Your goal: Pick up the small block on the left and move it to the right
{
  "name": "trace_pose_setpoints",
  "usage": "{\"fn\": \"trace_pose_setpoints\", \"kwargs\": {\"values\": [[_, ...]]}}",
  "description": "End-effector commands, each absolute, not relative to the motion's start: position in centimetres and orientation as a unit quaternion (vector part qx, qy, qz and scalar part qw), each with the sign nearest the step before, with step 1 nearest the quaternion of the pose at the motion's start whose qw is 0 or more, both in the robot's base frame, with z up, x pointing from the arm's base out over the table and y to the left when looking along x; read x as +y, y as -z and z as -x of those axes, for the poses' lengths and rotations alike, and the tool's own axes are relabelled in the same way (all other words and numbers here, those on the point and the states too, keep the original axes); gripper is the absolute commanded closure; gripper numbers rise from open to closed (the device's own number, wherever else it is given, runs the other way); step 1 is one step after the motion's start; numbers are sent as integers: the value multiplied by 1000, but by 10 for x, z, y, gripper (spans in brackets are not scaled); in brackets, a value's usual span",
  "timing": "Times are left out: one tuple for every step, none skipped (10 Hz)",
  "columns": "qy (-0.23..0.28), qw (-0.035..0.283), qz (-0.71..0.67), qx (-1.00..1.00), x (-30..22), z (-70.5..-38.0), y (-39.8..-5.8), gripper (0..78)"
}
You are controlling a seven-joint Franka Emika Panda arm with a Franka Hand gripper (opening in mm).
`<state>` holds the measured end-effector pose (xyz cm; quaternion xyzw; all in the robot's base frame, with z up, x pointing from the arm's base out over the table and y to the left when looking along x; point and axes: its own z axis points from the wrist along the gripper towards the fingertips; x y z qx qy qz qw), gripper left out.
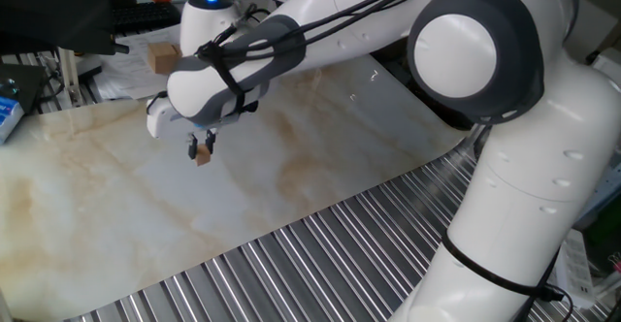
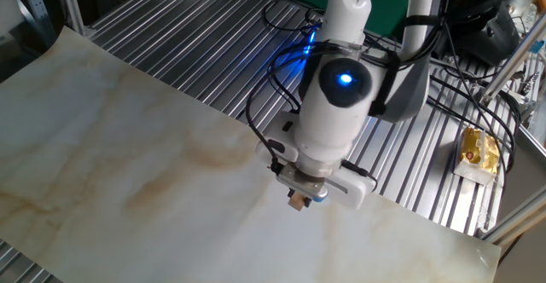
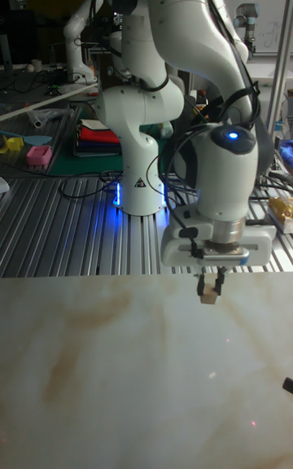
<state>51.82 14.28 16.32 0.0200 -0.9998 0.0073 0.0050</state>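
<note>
The arm reached out over the marbled sheet that covered the ribbed metal table, and that sheet served as my marker for everything else. The gripper pointed straight down above the sheet, its two dark fingers closed tight on the small block, which sat pinched between the tips. In the tall fixed view the block hung clear of the sheet, with a wide stretch of open sheet showing under it. In the other fixed view it was over the open sheet, well clear of where the metal ribs began. Beyond the sheet's far edge, on the cluttered bench, stood a larger tan block, well apart from the gripper.
</note>
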Motion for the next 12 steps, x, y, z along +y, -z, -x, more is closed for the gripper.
{"fn": "trace_pose_setpoints", "kwargs": {"values": [[28,1,-19,-999,143,-519,-164,763],[14,0,-24,-1000,143,-519,-164,763],[14,-2,-20,-1000,143,-519,-164,763],[-1,-6,-22,-1000,143,-518,-164,763],[-7,-7,-26,-1000,143,-517,-164,763],[-7,-6,-27,-1000,143,-517,-164,763],[1,-2,-27,-1000,144,-514,-158,763],[8,-5,-23,-1000,147,-515,-149,763],[9,-7,-22,-1000,149,-516,-140,763],[10,-9,-21,-1000,153,-518,-127,763],[10,-6,-19,-1000,153,-519,-126,763],[18,-5,-19,-1000,154,-521,-121,763]]}}
